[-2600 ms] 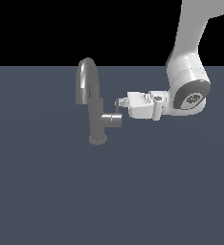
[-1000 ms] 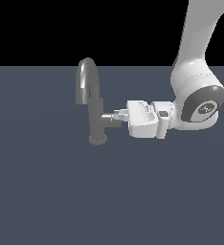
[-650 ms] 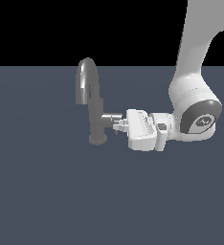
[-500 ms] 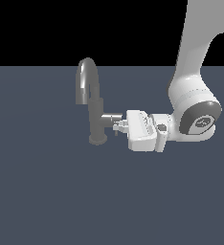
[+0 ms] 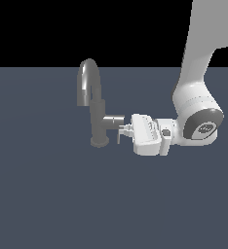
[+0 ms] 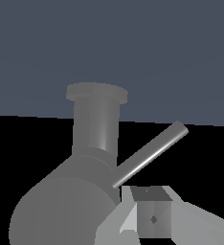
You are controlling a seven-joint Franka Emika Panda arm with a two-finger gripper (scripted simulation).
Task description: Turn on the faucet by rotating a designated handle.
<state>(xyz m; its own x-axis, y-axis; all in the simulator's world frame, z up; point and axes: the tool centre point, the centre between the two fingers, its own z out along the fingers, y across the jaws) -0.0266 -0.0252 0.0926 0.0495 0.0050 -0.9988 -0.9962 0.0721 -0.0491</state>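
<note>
On a flat, matte slate-blue worktop, left of centre in the exterior view, stands the faucet: smooth grey metal, with a round base, an upright cylindrical body and a tall arched gooseneck spout curving over toward the exterior view's left. A short horizontal cylindrical stub sticks out of its body toward the exterior view's right, and the handle, a thin grey pin-like lever, hangs at the stub's end. In the wrist view the handle appears as a slim, polished rod slanting away from the thick stub.

The white, glossy robot arm comes down from the upper right of the exterior view and bends level toward the faucet. Its blocky white end effector sits right at the handle, fingertips touching or almost touching the pin (the contact is too small to judge). Whether the fingers are spread or closed, I cannot tell.
</note>
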